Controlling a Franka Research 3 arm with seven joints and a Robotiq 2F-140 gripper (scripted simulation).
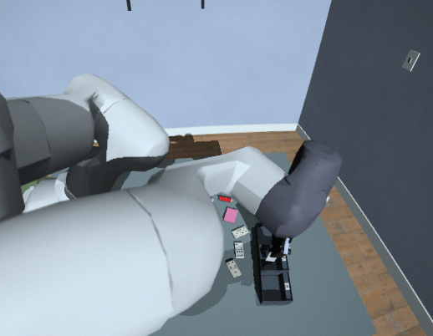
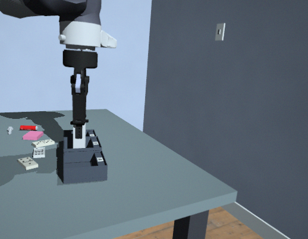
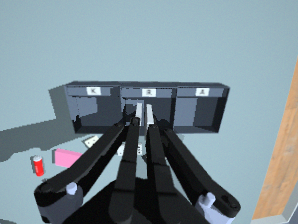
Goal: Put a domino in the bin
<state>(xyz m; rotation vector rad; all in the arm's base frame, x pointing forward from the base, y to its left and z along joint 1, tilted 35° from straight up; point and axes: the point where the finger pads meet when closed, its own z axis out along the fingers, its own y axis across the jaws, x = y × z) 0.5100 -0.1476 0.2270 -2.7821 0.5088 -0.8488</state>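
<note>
Dipping toward the middle bin (image 1: 273, 272) (image 2: 84, 150) (image 3: 165, 93), the fingers (image 1: 277, 257) (image 2: 79, 147) are closed, gripping a pale domino. Three dominoes (image 1: 240, 231) (image 2: 43, 143) (image 3: 92, 141), pale slabs with dark pips, lie on the smooth grey-green worktop (image 1: 327, 292) (image 2: 173, 190) (image 3: 150, 40), left of the fingers in the exterior view. Bin K (image 1: 258, 226) (image 2: 90, 130) (image 3: 107, 92), dark and square-walled, stands left of them in the wrist view; its full contents cannot be told. The put-down appears to be the step in hand, calling for opening to release the domino, then a lift clear of the walls. A flat pink block (image 1: 231, 215) (image 2: 33, 135) (image 3: 66, 157) and red cylinder (image 1: 225, 199) (image 2: 28, 128) (image 3: 38, 166) should stay put.
</note>
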